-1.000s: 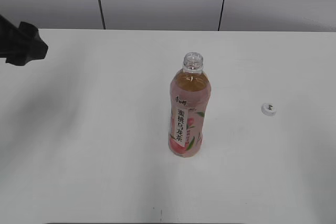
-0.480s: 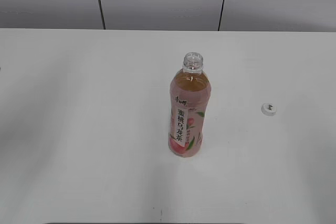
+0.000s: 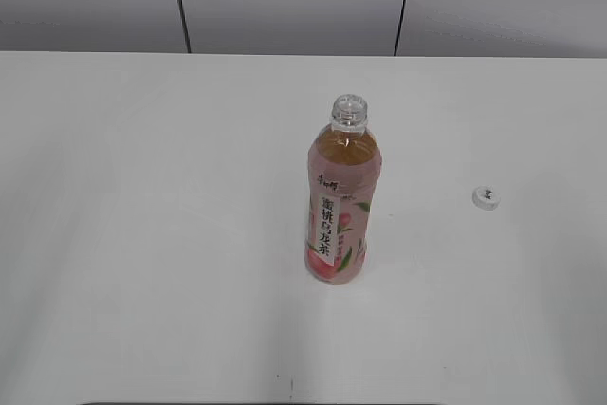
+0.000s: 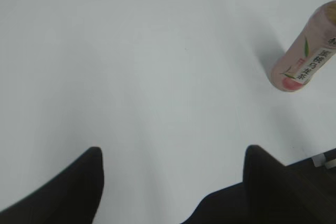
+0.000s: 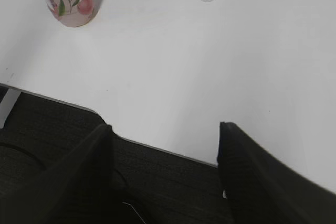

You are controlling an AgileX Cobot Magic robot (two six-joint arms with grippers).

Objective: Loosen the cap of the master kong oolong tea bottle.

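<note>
The tall clear plastic bottle of amber tea point(image 3: 343, 198) stands open mid-table point(image 3: 142, 234); its small white cap point(image 3: 486, 197) lies toward the right edge. Both grippers' fingers point(image 4: 79, 187) point(image 5: 252, 171) are spread, holding nothing.

Neither arm is showing in the exterior view. The left gripper point(image 4: 170, 182) is raised high with its two dark fingers spread apart, holding nothing; the right gripper point(image 5: 163, 166) is likewise gaping, empty.

Uncapped bottle point(image 3: 342, 198), cap point(image 3: 486, 197) apart
</note>
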